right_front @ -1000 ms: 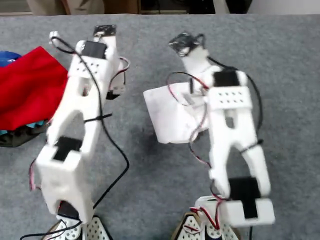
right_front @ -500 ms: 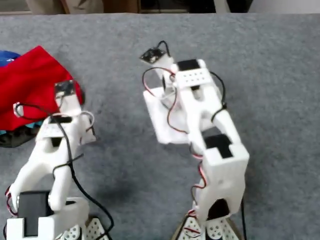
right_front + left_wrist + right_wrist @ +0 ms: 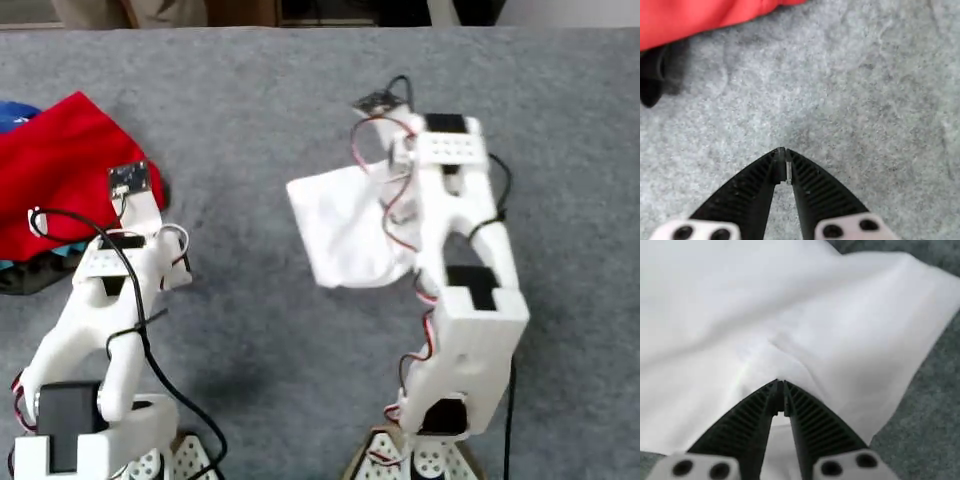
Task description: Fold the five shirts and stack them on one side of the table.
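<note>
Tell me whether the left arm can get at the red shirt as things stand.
Probably yes. The left arm sits right beside the red shirt, its shut jaws over bare table just off the shirt's edge, with nothing between them. The jaws would need to open first.

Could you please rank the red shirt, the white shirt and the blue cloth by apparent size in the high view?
1-2, alike: red fabric shirt and white fabric shirt, both partly hidden.
3, smallest: blue cloth sliver.

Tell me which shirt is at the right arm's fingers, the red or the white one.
The white shirt, lying alone; the right fingers are just over it. The red shirt lies far from them.
</note>
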Tool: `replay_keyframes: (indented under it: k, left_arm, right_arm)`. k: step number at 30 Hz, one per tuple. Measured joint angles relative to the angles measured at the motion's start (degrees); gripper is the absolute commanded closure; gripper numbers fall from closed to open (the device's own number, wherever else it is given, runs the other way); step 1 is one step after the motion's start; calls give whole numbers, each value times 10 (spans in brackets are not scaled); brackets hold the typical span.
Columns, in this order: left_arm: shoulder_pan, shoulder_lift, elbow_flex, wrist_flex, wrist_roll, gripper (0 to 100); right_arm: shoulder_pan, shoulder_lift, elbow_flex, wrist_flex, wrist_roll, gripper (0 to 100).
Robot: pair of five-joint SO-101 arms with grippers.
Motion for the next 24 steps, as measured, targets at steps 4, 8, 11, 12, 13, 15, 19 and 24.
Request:
replay_keyframes:
  k: [4,8,11,12,13,15,19,24]
  left_arm:
    - [0,0,0,0,0,981]
    - [0,0,0,0,0,981]
    - [0,0,0,0,0,981]
    - [0,0,0,0,0,981]
    - [0,0,0,0,0,981]
    - [0,0,0,0,0,981]
    - [0,0,0,0,0,981]
    - [0,-3,9,0,0,981]
  right_arm:
    - [59,-25,0,26,35,997]
    - [121,-62,0,33,54,997]
    - [134,-96,0,33,55,997]
    - [132,-108,0,33,55,997]
    - [123,-121,0,35,55,997]
    - [93,-142,0,36,43,997]
    - [14,-148,0,19,-1,997]
    - [-9,-116,0,1,-40,997]
